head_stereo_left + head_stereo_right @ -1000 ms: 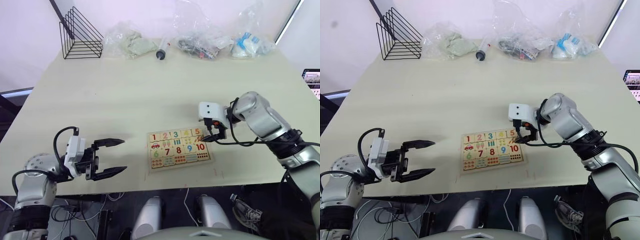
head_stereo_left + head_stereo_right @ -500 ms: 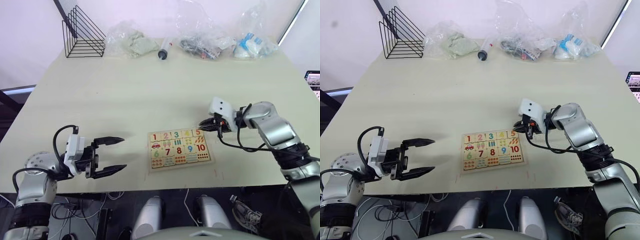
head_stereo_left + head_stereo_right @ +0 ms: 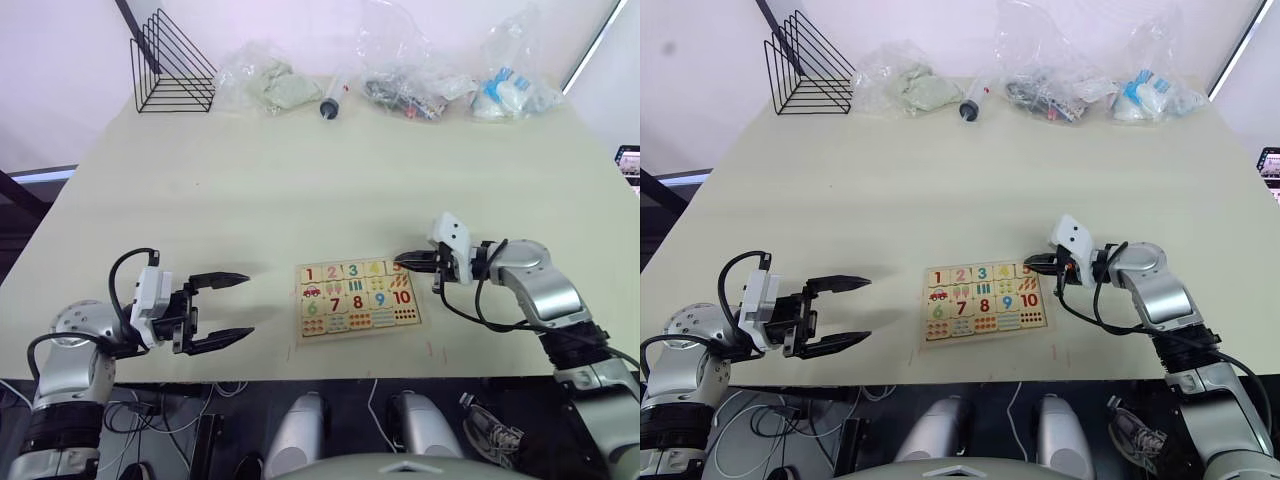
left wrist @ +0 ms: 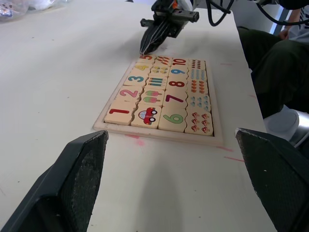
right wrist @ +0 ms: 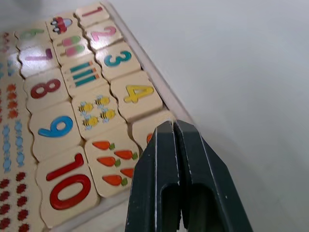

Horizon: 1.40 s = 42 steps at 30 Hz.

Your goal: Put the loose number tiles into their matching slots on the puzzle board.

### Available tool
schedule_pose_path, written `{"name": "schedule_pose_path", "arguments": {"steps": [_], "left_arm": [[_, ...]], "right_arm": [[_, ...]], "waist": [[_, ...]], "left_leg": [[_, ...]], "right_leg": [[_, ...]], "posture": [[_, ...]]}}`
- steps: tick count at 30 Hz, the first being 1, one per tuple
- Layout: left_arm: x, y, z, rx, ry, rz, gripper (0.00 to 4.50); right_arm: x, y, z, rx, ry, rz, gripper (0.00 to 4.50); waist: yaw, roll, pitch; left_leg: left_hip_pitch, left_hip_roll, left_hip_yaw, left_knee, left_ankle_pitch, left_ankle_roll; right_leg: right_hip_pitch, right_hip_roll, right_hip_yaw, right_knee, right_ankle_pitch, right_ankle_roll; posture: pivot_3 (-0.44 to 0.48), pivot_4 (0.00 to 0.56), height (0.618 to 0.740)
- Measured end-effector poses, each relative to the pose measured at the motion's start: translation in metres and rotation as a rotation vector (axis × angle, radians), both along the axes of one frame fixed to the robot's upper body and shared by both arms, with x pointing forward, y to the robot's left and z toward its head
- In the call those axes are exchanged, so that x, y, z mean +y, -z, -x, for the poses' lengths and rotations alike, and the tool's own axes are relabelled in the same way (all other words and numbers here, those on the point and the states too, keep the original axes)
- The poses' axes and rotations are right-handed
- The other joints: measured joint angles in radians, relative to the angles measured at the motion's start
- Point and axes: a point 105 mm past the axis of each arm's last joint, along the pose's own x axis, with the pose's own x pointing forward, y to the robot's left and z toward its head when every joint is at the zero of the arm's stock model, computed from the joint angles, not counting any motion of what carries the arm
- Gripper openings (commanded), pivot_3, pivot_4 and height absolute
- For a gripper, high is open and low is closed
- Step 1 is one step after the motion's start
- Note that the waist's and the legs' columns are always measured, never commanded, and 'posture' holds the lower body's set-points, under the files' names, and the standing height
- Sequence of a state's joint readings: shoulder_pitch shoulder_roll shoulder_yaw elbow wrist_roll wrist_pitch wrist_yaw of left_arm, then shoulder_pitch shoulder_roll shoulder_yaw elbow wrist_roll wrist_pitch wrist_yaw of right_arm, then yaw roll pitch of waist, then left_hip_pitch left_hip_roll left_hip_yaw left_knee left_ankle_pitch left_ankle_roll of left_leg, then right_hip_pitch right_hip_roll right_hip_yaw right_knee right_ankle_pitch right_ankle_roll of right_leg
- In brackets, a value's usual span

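Note:
The puzzle board (image 3: 358,297) lies near the table's front edge, its rows full of tiles. Number tiles 1 to 5 (image 5: 116,58) sit in its far row, so the matching slots are hidden under them. My right gripper (image 3: 400,262) is shut with nothing in it. It lies low and points left at the board's far right corner. In the right wrist view its fingers (image 5: 159,159) cover part of the 5 tile (image 5: 147,128); I cannot tell whether they touch it. My left gripper (image 3: 235,308) is open and empty, left of the board. In the left wrist view its fingers (image 4: 72,183) frame the board (image 4: 164,96).
A black wire rack (image 3: 170,65) stands at the far left corner. Plastic bags (image 3: 265,85) with contents and a syringe-like tube (image 3: 328,100) line the far edge. The table's front edge (image 3: 330,372) runs close in front of the board.
My right gripper has shut and swung from pointing down over the 5 tile to lying low at the board's far right corner. The left gripper has not moved.

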<state>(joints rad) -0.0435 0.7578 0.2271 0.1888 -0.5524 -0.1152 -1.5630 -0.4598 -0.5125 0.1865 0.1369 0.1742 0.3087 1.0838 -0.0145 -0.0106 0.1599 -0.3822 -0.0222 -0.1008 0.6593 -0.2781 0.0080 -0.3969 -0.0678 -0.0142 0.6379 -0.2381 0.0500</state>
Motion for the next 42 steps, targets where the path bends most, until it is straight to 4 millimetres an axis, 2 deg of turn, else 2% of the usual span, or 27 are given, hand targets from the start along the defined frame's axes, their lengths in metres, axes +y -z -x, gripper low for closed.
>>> {"name": "schedule_pose_path", "arguments": {"steps": [5, 12, 18, 20, 27, 30, 31, 32, 34, 36, 37, 38, 42], "left_arm": [[0.000, 0.001, -0.001, 0.000, -0.010, -0.006, 4.50], [0.000, 0.003, -0.004, 0.000, -0.038, -0.003, 4.50], [-0.001, 0.013, -0.006, 0.022, -0.139, 0.016, 4.50], [0.001, 0.016, -0.007, 0.028, -0.176, 0.020, 4.50], [0.003, 0.021, -0.006, 0.043, -0.272, 0.028, 4.50], [0.007, 0.023, -0.006, 0.045, -0.312, 0.029, 4.50], [0.009, 0.023, -0.006, 0.044, -0.336, 0.027, 4.50], [0.012, 0.023, -0.006, 0.044, -0.351, 0.025, 4.50], [0.016, 0.024, -0.007, 0.049, -0.391, 0.023, 4.50], [0.017, 0.027, -0.007, 0.063, -0.421, 0.022, 4.50], [0.017, 0.027, -0.010, 0.069, -0.464, 0.032, 4.50], [0.017, 0.027, -0.011, 0.073, -0.480, 0.035, 4.50], [0.016, 0.023, -0.014, 0.070, -0.549, 0.038, 4.50]], "right_arm": [[0.000, 0.007, 0.004, -0.009, -0.009, -0.014, 0.04], [0.002, 0.006, 0.003, -0.031, -0.001, -0.035, 0.04], [-0.010, 0.000, 0.011, -0.062, 0.052, -0.109, 0.04], [-0.016, -0.004, 0.014, -0.080, 0.073, -0.113, 0.04], [-0.059, -0.003, 0.020, -0.104, 0.270, -0.119, 0.04], [-0.078, 0.003, 0.029, -0.106, 0.355, -0.115, 0.82], [-0.085, 0.006, 0.033, -0.104, 0.383, -0.116, 1.43], [-0.091, 0.009, 0.036, -0.100, 0.405, -0.115, 1.71], [-0.105, 0.015, 0.045, -0.093, 0.464, -0.114, 2.56], [-0.116, 0.018, 0.051, -0.099, 0.504, -0.107, 3.55], [-0.126, 0.018, 0.057, -0.118, 0.542, -0.105, 4.23], [-0.129, 0.017, 0.058, -0.127, 0.550, -0.107, 4.40], [-0.145, 0.020, 0.072, -0.136, 0.612, -0.119, 4.40]], "waist": [[0.000, 0.000, 0.000], [0.000, -0.001, -0.001], [0.000, 0.000, -0.001], [0.000, -0.001, -0.001], [0.002, -0.001, -0.001], [0.002, -0.001, -0.001], [0.003, -0.001, -0.001], [0.003, -0.001, -0.001], [0.003, -0.001, -0.001], [0.002, -0.001, -0.001], [0.001, -0.001, -0.001], [0.001, -0.001, -0.001], [0.001, -0.001, -0.001]], "left_leg": [[0.001, -0.001, -0.010, -0.007, 0.004, -0.007], [0.002, -0.002, -0.023, -0.010, 0.007, -0.012], [0.003, -0.004, -0.020, -0.010, 0.008, -0.013], [0.003, -0.004, -0.020, -0.010, 0.008, -0.012], [0.004, -0.003, -0.015, -0.010, 0.008, -0.012], [0.005, -0.002, -0.013, -0.010, 0.008, -0.012], [0.005, -0.002, -0.013, -0.010, 0.008, -0.012], [0.005, -0.002, -0.012, -0.010, 0.008, -0.012], [0.005, -0.002, -0.011, -0.009, 0.008, -0.012], [0.006, -0.002, -0.010, -0.009, 0.008, -0.012], [0.007, -0.002, -0.008, -0.009, 0.008, -0.012], [0.009, -0.002, -0.005, -0.009, 0.008, -0.012], [0.013, -0.001, -0.001, -0.010, 0.008, -0.011]], "right_leg": [[0.001, 0.003, 0.000, 0.000, -0.002, -0.003], [0.004, 0.007, 0.000, 0.005, -0.009, -0.006], [0.004, 0.004, 0.007, 0.005, -0.009, -0.003], [0.004, 0.004, 0.008, 0.005, -0.009, -0.002], [0.004, 0.007, 0.009, 0.006, -0.008, -0.003], [0.004, 0.007, 0.011, 0.006, -0.008, -0.003], [0.004, 0.007, 0.012, 0.006, -0.008, -0.003], [0.004, 0.006, 0.012, 0.006, -0.008, -0.003], [0.003, 0.005, 0.014, 0.006, -0.008, -0.002], [0.003, 0.005, 0.017, 0.006, -0.007, 0.000], [0.003, 0.005, 0.020, 0.006, -0.007, 0.001], [0.004, 0.006, 0.023, 0.006, -0.006, 0.001], [0.005, 0.006, 0.028, 0.006, -0.006, 0.002]], "posture": [[0.000, 0.150, 0.740], [0.000, 0.150, 0.740], [0.000, 0.150, 0.740], [0.000, 0.150, 0.740], [0.000, 0.150, 0.740], [0.000, 0.150, 0.740], [0.000, 0.150, 0.740], [0.000, 0.150, 0.740], [0.000, 0.150, 0.740], [0.000, 0.150, 0.740], [0.000, 0.150, 0.740], [0.000, 0.150, 0.740], [0.000, 0.150, 0.740]]}}
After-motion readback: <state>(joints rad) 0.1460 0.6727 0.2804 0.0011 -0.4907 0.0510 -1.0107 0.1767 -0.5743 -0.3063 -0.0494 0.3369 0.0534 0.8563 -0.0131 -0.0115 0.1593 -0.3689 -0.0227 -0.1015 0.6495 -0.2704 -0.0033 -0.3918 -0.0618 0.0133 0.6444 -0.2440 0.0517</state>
